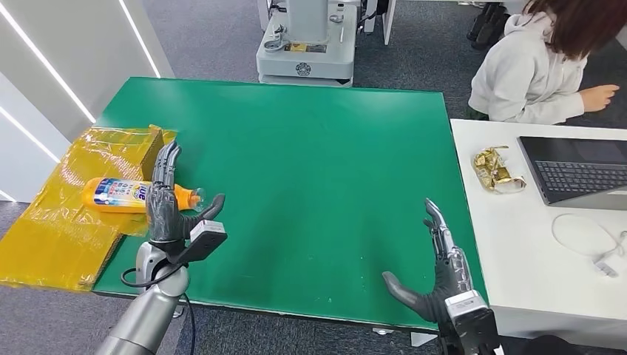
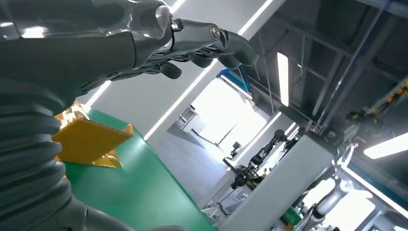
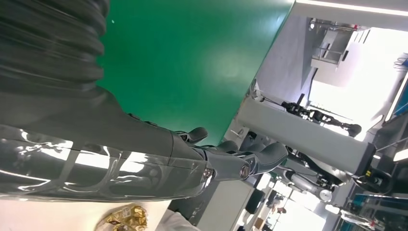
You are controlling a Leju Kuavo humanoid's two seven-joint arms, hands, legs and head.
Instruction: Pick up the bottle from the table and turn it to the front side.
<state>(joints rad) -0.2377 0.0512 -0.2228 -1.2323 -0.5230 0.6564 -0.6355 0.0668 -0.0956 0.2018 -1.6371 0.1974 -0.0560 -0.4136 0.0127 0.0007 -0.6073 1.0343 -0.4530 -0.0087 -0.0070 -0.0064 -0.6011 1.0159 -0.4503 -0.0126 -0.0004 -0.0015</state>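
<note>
Lying on its side: bottle (image 1: 137, 194), on yellow sheet (image 1: 52, 222).
Left hand (image 1: 168, 203): fingers apart, empty, beside bottle.
Right hand (image 1: 438, 270): fingers apart, empty.

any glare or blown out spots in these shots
Head view: evenly lit, shiny wrinkles on the yellow plastic sheet. Left wrist view: the bright opening is blown out white. Right wrist view: glare streaks on the right hand.

Bottle (image 1: 138, 195) label — print unreadable
</note>
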